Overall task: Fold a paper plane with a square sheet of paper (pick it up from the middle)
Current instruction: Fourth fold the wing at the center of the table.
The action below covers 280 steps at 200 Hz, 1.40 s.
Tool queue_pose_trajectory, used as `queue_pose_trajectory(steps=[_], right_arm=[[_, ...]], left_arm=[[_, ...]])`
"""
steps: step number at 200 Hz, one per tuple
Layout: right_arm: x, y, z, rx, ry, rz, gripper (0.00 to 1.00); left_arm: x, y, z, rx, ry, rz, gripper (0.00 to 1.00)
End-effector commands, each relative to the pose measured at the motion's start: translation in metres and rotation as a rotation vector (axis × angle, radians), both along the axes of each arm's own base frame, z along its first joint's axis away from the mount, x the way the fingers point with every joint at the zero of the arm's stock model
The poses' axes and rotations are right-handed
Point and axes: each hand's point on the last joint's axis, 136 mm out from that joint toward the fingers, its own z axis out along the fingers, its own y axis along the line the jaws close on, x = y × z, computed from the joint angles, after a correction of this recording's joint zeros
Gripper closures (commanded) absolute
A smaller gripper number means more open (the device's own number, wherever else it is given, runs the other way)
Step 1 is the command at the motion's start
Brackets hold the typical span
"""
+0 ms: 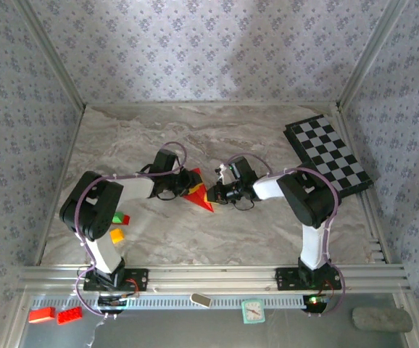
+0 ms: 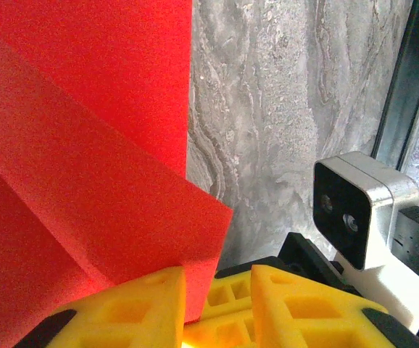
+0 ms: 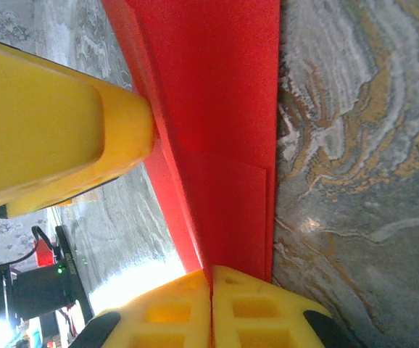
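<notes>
Far L on the marble table (image 1: 217,246): a green-and-red brick (image 1: 122,218) w/ an orange-yellow brick (image 1: 117,235) just nearside of it. Both sit close by the L arm (image 1: 97,206), well apart from the paper.

L arm angles in toward ctr, and the L gripper (image 1: 184,187) sits at the L side of the red paper (image 1: 197,181). The paper is mid-table, btwn the two grippers, folded to a pointed wedge w/ one tip toward the near edge.

In the L wrist view the paper shows layered folds w/ diagonal creases. Its lower corner drops into the gap btwn the L gripper's yellow fingers (image 2: 122,312). Jaws are narrow but not closed. In the R wrist view one L fingertip (image 3: 122,134) presses on the paper's flank. The far side is hidden, so can't tell if that's a real pinch or just a straddle.

R gripper (image 1: 215,193) meets the paper's R edge. Its own yellow fingers (image 3: 267,312) are pressed tight together, w/ the paper's fold line running straight into the seam, so it's clamped on the paper. R arm (image 1: 304,199) bends back to its base.

Far R, well apart, a black-and-white checkered board (image 1: 330,155) lies by the R wall.
</notes>
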Motion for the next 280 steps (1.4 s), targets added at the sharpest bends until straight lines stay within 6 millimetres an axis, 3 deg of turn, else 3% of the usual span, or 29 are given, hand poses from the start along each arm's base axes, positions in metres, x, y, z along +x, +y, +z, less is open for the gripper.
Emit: queue_pose_trajectory(steps=[1,55,149,227,280], right_arm=[[-0.010,-0.028,-0.043,-0.130,0.122,-0.073,0.91],[-0.009,-0.029,-0.044,-0.127,0.136,-0.079,0.91],[-0.008,-0.030,-0.046,-0.137,0.141,-0.078,0.86],[-0.011,-0.034,-0.051,-0.166,0.162,-0.085,0.89],[-0.011,-0.033,-0.041,-0.145,0.154,-0.079,0.87]], left_arm=[[0.005,-0.001,0.019,-0.030,-0.055,-0.009,0.70],[-0.003,0.001,0.009,-0.030,-0.031,-0.012,0.72],[0.006,-0.010,0.005,-0.035,-0.023,-0.031,0.73],[0.007,-0.010,-0.005,-0.015,0.002,-0.027,0.74],[0.009,-0.011,-0.004,-0.017,-0.004,-0.031,0.74]])
